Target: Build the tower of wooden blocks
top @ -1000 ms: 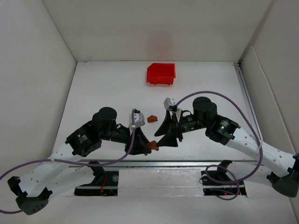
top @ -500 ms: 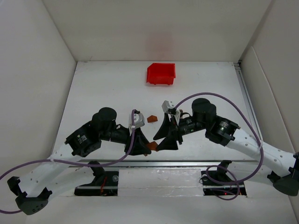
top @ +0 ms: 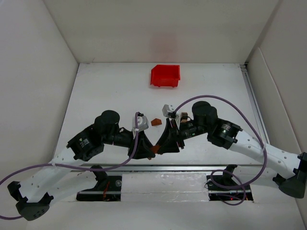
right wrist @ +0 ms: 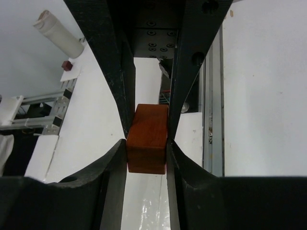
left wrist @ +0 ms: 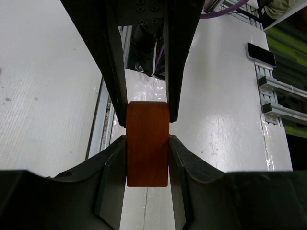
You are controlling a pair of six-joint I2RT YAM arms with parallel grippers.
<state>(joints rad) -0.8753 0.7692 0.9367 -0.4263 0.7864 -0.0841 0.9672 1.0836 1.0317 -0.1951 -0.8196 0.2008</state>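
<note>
Our left tool [left wrist: 147, 138] is closed to the width of a brown block [left wrist: 147, 153], with both fingers pressed flat against the block's long sides. Our right tool [right wrist: 147, 141] meets it from the opposite side. Its fingers touch the same block on both sides too, so both tools grip the one piece between them. From above we see this block near the front edge of the bench [top: 105, 91], about midway between the two arms. It hangs well above the bench. Farther back, a peaked block [top: 156, 122] lies alone on the bench, apart from both tools. At the far end stands a red bin [top: 165, 76].
</note>
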